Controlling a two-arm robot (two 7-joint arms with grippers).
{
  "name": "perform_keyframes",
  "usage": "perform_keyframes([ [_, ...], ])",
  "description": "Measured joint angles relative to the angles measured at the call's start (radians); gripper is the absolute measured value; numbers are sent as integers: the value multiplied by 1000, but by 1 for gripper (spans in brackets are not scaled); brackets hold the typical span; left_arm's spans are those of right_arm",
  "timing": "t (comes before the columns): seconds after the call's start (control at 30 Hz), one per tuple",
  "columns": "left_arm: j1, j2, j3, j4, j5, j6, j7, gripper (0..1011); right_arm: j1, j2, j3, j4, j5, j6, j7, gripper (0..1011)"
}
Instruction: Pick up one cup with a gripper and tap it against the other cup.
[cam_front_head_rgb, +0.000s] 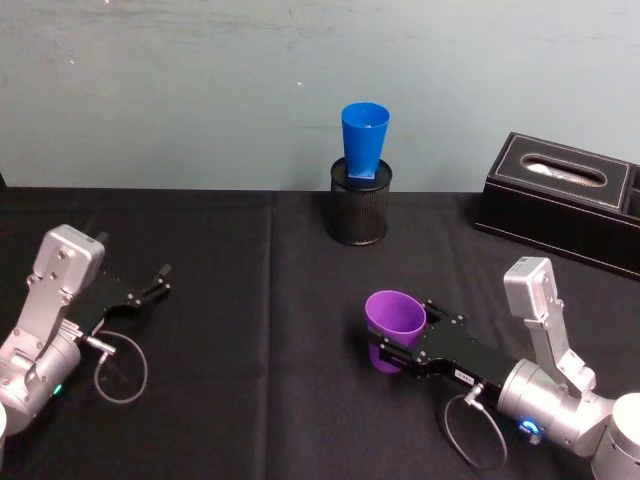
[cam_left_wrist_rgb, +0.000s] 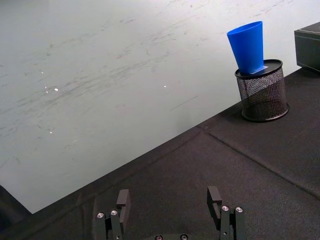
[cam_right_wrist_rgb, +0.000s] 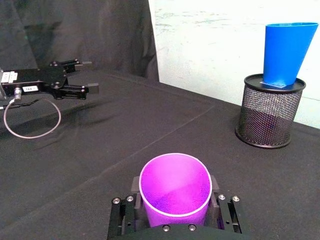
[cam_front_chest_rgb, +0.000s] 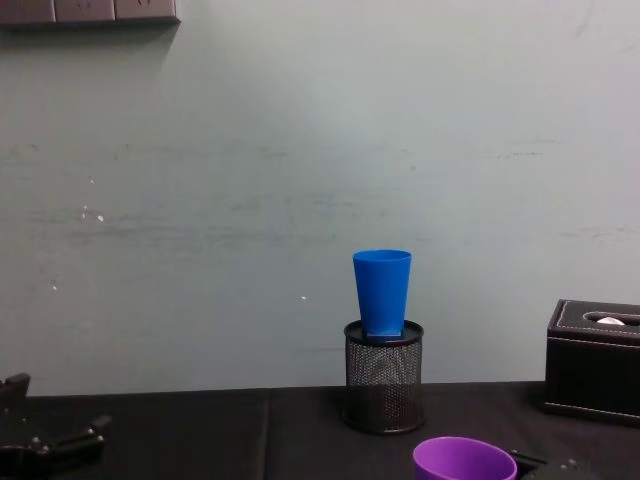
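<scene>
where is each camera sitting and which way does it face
Head: high up, facing forward and down on the table; both arms show, left end effector open, right end effector shut on the purple cup.
Chest: low, facing level across to the wall; the left end effector at its lower corner.
Left wrist: on the left arm, facing past its own fingers toward the wall.
Right wrist: on the right arm, facing over the purple cup.
All four share the blue cup on the mesh pen holder.
</scene>
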Motion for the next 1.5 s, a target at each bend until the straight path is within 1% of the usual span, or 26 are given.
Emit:
perform_keyframes([
  [0.23,0,0,0,0,0,0,0,1011,0,1,0,-1,1,0,1,731],
  [0.4,0,0,0,0,0,0,0,1011,-8,13,9,-36,-1,22,2,726],
  [0.5,0,0,0,0,0,0,0,1011,-10,27,18,-80,10,74,0,726],
  [0.53,0,0,0,0,0,0,0,1011,-10,27,18,-80,10,74,0,726],
  [0.63,0,0,0,0,0,0,0,1011,-11,41,23,-121,19,108,-2,726],
  [0.67,0,0,0,0,0,0,0,1011,-10,48,25,-147,24,127,-2,726],
  [0.77,0,0,0,0,0,0,0,1011,-8,60,27,-183,34,154,-3,726],
  [0.87,0,0,0,0,0,0,0,1011,0,75,29,-245,52,198,-8,728],
  [1.0,0,0,0,0,0,0,0,1011,16,85,29,-299,70,240,-20,726],
  [1.07,0,0,0,0,0,0,0,1011,24,87,27,-313,77,256,-23,726],
  [1.17,0,0,0,0,0,0,0,1011,49,91,19,-336,87,290,-36,726],
  [1.4,0,0,0,0,0,0,0,1011,93,96,1,-343,95,325,-54,726],
  [1.5,0,0,0,0,0,0,0,1011,106,99,-7,-342,93,331,-59,726],
])
